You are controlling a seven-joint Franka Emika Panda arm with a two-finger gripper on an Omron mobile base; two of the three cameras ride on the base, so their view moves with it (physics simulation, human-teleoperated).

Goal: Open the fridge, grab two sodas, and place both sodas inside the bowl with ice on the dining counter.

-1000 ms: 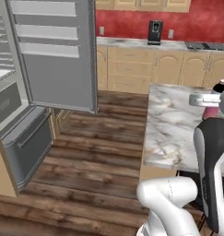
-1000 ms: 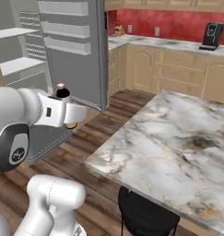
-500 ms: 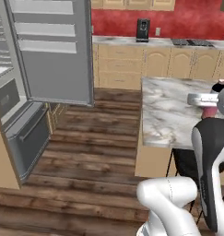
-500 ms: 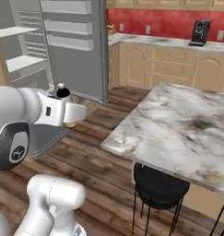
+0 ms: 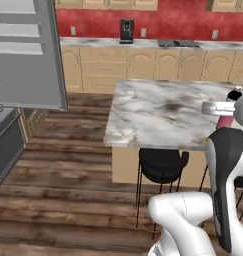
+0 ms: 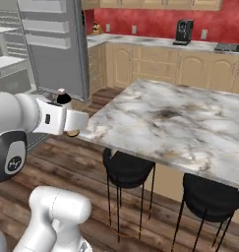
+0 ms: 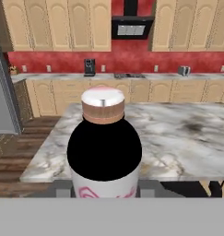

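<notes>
My gripper (image 7: 106, 189) is shut on a soda bottle (image 7: 104, 152) with a dark body, a white and pink label and a silvery cap. From the left base view the bottle (image 5: 226, 121) looks pink under the gripper (image 5: 224, 108), at the right edge of the dining counter (image 5: 158, 107). In the right base view the gripper (image 6: 72, 120) holds it just off the near corner of the marble counter (image 6: 180, 123). The fridge (image 5: 25, 55) stands open at the left, its door (image 6: 57, 44) swung out and white shelves (image 6: 5, 61) showing. The bowl with ice is out of view.
Black round stools (image 5: 160, 167) (image 6: 128, 167) stand under the marble slab. Tan cabinets with a grey worktop and a coffee machine (image 5: 126, 31) line the red back wall. Wooden floor (image 5: 58, 175) lies open between fridge and counter.
The base has driven back and turned toward the dining counter, so the fridge has slid left and the counter has moved farther away. The bottle stays in the shut gripper.
</notes>
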